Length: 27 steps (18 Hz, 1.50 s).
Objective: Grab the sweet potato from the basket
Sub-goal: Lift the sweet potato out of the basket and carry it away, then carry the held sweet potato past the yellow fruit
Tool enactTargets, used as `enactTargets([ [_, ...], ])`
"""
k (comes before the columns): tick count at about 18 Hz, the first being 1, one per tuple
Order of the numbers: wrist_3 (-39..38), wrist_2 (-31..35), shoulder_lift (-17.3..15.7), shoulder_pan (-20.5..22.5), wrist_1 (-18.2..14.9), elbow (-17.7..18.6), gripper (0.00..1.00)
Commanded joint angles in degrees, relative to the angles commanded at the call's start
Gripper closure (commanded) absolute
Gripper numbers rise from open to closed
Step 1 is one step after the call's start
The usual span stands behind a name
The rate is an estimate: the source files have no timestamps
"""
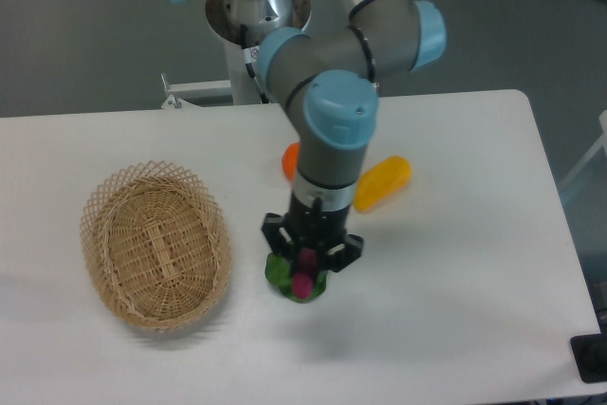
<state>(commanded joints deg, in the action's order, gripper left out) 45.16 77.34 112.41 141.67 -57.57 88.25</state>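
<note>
- A white table [455, 263] is filling the fixed camera's view, with grey floor lying behind it.
- The gripper [306, 272] is hanging over the leafy green vegetable [281, 272], its fingers clamping the sweet potato [303, 282], which is pointing downward, well apart from the basket [156, 244].
- Judging the step: the pick looks done, so carrying is what matters; keeping the squeeze steady and the height level should stop the smooth tuber slipping onto the greens.
- The basket is sitting at the table's left, showing only bare weave inside.
- A yellow fruit [384, 182] is lying beside the arm [332, 130], and an orange [288, 160] is peeking out behind it.
</note>
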Motion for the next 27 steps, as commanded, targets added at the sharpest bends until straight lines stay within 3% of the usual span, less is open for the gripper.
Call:
enactTargets([
  [8,13.5,0.1,2.6,6.5,-0.3,-2.4,0.97],
  [12,20.9,5.8,4.5,7.7,-4.3,-5.5,0.97],
  [19,28.1,7.0,6.4,10.4,-4.2,-7.9,1.0],
  [27,39.5,7.0,7.6,13.5,-4.2,-9.1,0.96],
])
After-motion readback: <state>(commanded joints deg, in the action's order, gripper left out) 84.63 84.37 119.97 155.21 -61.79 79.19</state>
